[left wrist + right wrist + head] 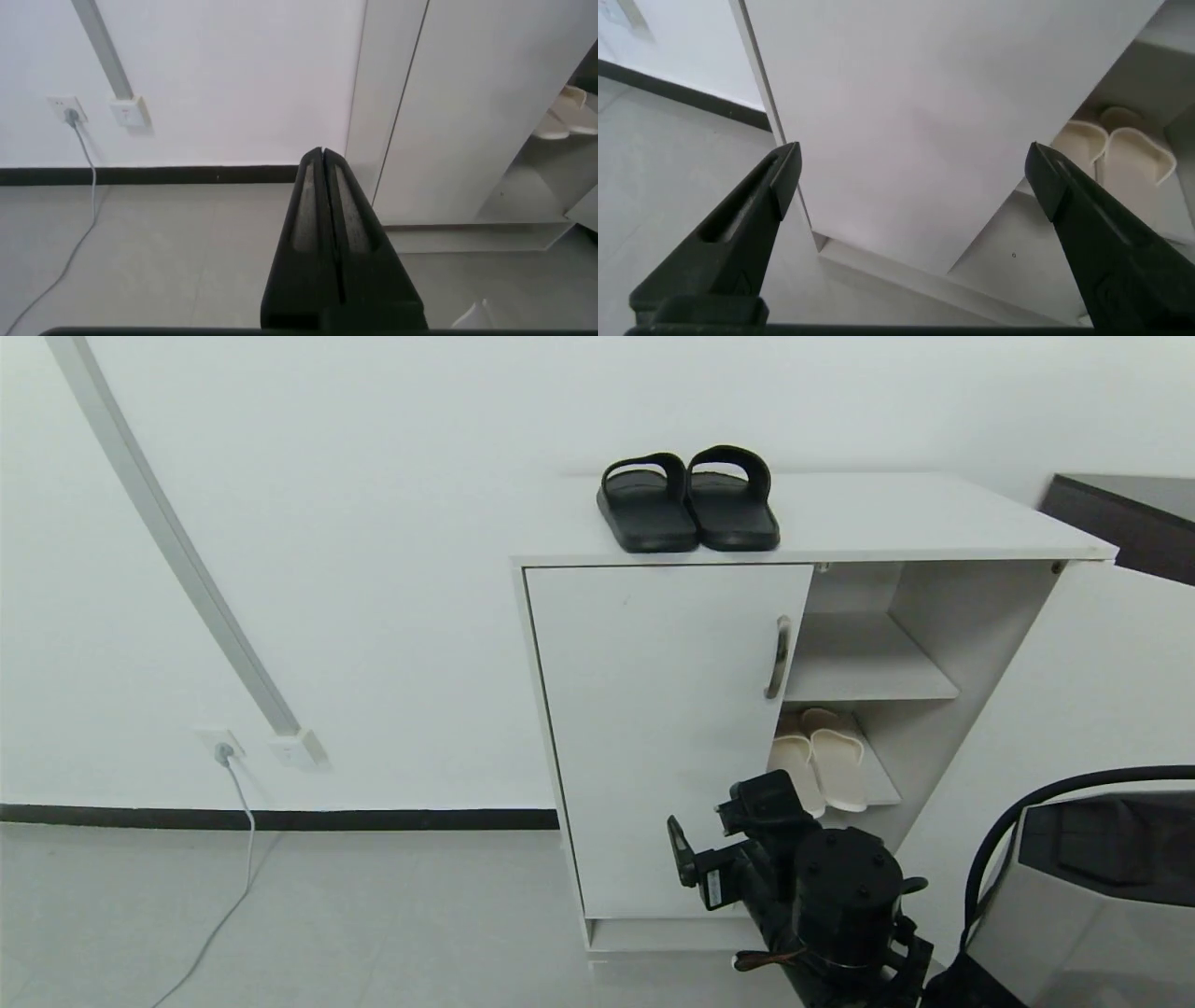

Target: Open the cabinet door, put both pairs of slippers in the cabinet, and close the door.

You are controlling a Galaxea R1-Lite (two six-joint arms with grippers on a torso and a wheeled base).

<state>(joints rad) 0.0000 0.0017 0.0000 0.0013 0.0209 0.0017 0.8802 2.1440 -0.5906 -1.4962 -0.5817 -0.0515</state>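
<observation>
A white cabinet stands against the wall. Its left door is closed, with a grey handle, and its right door is swung wide open. A pair of black slippers sits on the cabinet top. A cream pair lies on the lower shelf inside, also visible as the cream slippers. My right gripper hangs open and empty low in front of the closed door. My left gripper is shut on nothing, held out above the floor, well back from the cabinet.
The upper shelf is bare. A wall socket with a grey cable and a slanted cable duct are to the left, with open floor below. A dark tabletop stands at the far right.
</observation>
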